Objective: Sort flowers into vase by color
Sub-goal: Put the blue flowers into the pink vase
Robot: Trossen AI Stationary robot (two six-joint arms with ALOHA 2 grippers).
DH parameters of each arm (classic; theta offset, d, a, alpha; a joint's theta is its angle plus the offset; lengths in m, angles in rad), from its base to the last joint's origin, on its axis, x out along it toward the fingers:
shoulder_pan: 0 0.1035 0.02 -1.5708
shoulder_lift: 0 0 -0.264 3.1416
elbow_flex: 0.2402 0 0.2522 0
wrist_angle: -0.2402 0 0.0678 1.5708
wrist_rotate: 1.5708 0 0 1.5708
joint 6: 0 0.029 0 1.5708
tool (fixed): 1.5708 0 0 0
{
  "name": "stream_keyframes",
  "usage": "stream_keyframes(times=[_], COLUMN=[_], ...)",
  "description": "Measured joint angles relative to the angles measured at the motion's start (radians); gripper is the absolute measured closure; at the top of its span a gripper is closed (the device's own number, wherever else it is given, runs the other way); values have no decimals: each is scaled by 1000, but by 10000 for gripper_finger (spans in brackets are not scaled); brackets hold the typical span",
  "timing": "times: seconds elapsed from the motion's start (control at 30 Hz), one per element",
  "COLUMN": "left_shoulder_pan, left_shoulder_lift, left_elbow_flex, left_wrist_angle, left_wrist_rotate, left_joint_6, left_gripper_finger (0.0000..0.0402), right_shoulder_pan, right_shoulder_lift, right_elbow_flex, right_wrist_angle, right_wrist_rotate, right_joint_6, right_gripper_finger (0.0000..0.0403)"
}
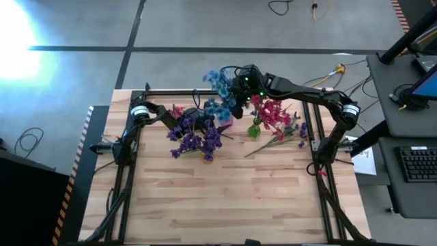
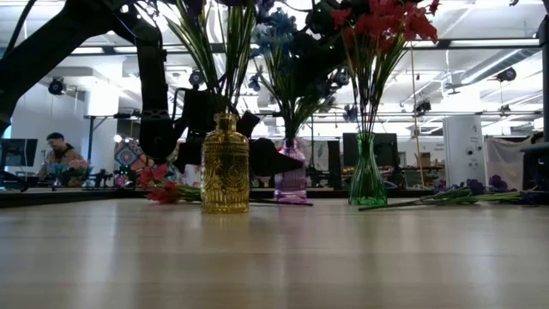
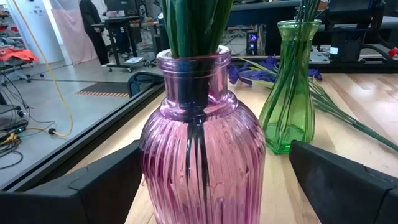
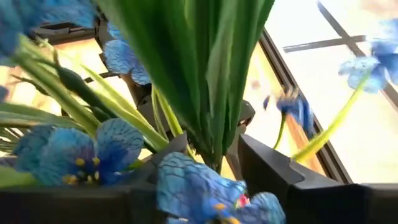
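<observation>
Three vases stand at the table's far middle. A gold vase holds purple flowers. A pink-purple ribbed vase holds blue flowers. A green vase holds red-pink flowers. My left gripper is open at table height, one finger on each side of the pink-purple vase's belly. My right gripper is high above that vase, partly open around the blue flowers' stems among the blooms. My left gripper stands level around the pink-purple vase; one finger is right beside the vase's wall, and I cannot tell whether it touches. My right gripper has the bunched green stems of the blue flowers between its two parted fingers, high up near the blooms. The stems run down into the pink-purple vase's neck.
Loose purple sprigs with long stems lie on the table right of the green vase. A loose red-pink sprig lies left of the gold vase. The near half of the wooden table is bare.
</observation>
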Motion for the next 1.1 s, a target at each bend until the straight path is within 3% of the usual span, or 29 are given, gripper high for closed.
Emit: stream_keyframes(times=[0.4,1.1], left_shoulder_pan=[0,0], left_shoulder_lift=[0,0], left_elbow_flex=[0,0], left_wrist_angle=[0,0], left_wrist_rotate=[1,4], left_joint_6=[0,3], left_gripper_finger=[20,20], right_shoulder_pan=[0,0], right_shoulder_lift=[-20,-56], right_elbow_flex=[0,66], right_wrist_angle=[-32,-34], right_wrist_rotate=[0,3], right_joint_6=[-3,-16], right_gripper_finger=[194,192])
